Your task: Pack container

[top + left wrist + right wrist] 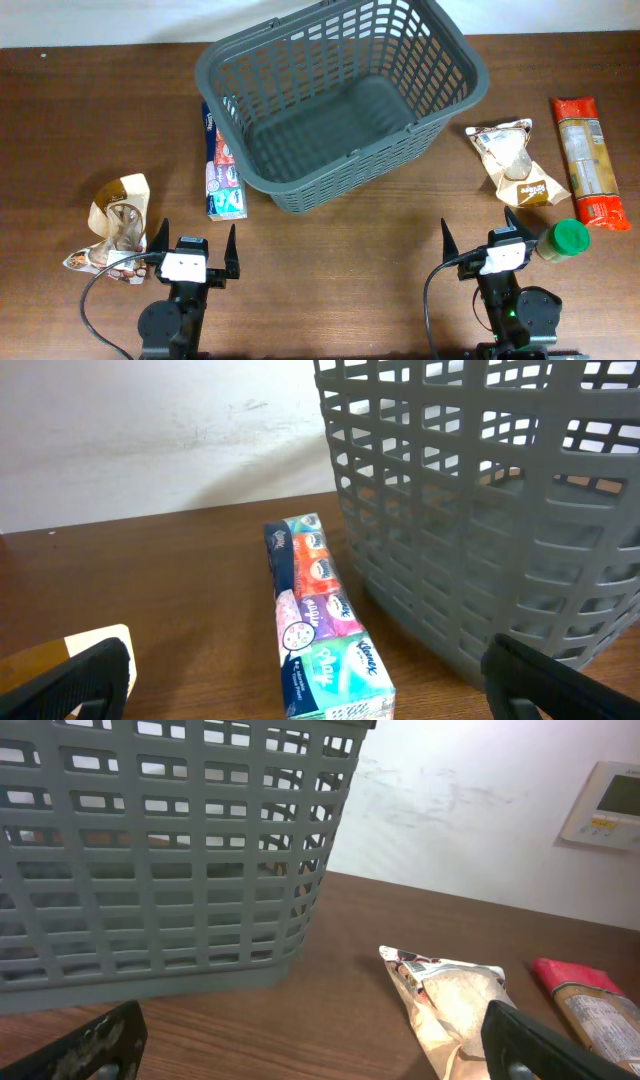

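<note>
Overhead, on a dark wooden bench: the container, a large grey lattice-walled basket, at twelve o'clock, set slightly askew, its solid floor in plain view. Just beside its nine o'clock wall, a long tissue pack, lying flat. Further out toward eight o'clock, a crumpled brown-and-white snack bag, close to the left hand. At the basket's three o'clock, apart from it, a pale crumpled bag; beyond that, at the bench's edge, a red pasta packet, laid lengthwise. Down at five o'clock, a green-lidded jar, just beside the right hand.

Both hands low at six o'clock, well apart from each other, pointed toward twelve o'clock. Left hand spread wide, gripping nothing. Right hand likewise spread wide, nothing between its fingers.

From the left wrist: tissue pack straight ahead on the wood, basket wall filling the two o'clock side, dark fingers at the lower corners of the view. From the right wrist: basket wall at ten o'clock, pale bag and red packet at four o'clock, a small wall panel at two o'clock on the white wall behind.
</note>
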### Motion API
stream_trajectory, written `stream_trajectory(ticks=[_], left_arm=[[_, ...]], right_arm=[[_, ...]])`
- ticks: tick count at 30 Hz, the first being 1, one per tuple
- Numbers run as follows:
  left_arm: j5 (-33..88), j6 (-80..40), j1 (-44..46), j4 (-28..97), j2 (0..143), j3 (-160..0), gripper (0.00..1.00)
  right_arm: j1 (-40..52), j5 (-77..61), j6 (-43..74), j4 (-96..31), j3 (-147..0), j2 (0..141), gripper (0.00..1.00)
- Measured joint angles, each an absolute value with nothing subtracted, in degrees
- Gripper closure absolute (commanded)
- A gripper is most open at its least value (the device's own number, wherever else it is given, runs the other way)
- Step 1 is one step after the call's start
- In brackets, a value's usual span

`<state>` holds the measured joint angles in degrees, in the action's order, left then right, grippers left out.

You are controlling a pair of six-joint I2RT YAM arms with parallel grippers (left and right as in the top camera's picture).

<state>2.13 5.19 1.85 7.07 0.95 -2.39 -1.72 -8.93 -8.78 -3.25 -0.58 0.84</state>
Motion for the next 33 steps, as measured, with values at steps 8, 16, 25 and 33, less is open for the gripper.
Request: stream_trajectory(ticks=[8, 16, 25, 33], left_arm=[[2.2, 4.9, 1.8, 7.1, 1.0, -2.4, 0.01], [7.7, -3.1, 1.8, 6.6, 1.0, -2.4, 0.01], [24.1, -11.5, 1.8, 4.1, 2.6, -2.3, 0.01], [33.4, -15.7, 1.8, -0.4, 2.9, -3.7, 0.00]], right_arm=[[-1.7, -8.9, -8.8, -3.3, -0.6, 0.8, 0.01], [-1.7, -9.1, -5.7, -3.3, -0.6, 0.8, 0.01], [-1.7, -9.2, 4.5, -3.2, -0.6, 0.8, 0.01], [-1.7, -12.1, 16.1, 5.2, -0.9, 0.9, 0.01]])
